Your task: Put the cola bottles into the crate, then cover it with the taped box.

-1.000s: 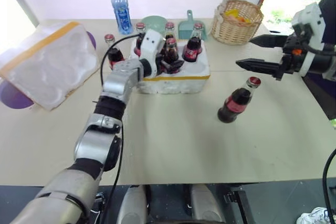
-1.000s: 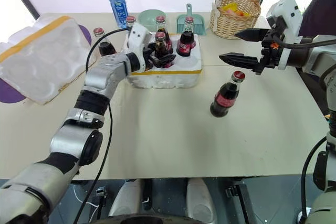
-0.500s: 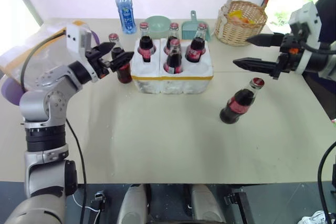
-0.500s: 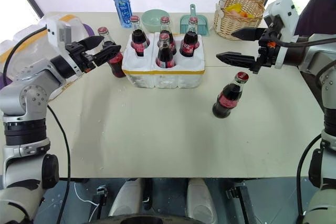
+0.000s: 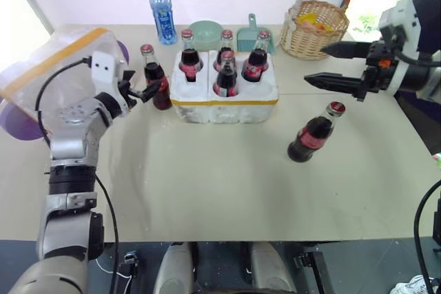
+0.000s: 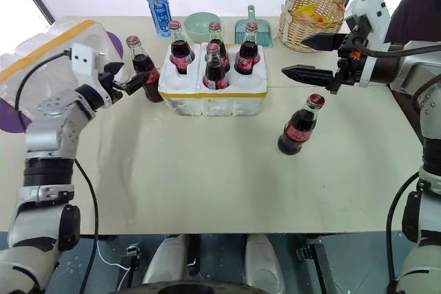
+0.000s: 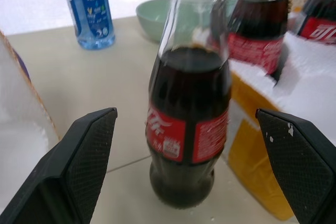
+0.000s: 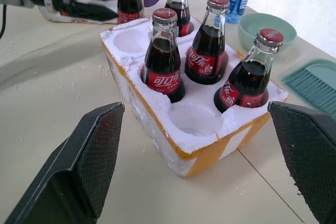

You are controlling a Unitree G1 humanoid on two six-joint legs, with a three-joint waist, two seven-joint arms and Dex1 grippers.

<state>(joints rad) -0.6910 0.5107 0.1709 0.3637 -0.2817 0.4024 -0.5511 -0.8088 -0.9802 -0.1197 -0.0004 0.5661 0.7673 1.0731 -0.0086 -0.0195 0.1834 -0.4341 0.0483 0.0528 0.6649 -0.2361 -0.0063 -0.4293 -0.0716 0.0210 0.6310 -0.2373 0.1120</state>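
Beige tabletop point(image 5: 207, 184) carries the crate point(image 5: 224, 101) with four cola bottles seated and two wells empty; a fifth bottle point(image 5: 155, 79) stands just left of it, a sixth point(image 5: 313, 134) well to its right, the taped box point(image 5: 48, 77) at far left. The left gripper point(image 5: 146, 91), fingers spread, faces the fifth bottle and should straddle the body squarely below the neck before closing, then lift straight up. The right gripper point(image 5: 331, 65) hangs wide open above the sixth.

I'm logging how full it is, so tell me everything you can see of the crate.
The crate is a low white foam block with a yellow tape band round its top rim and six round wells. Four wells hold upright cola bottles; two are empty. It sits flat on the table, with the left gripper just off one end.
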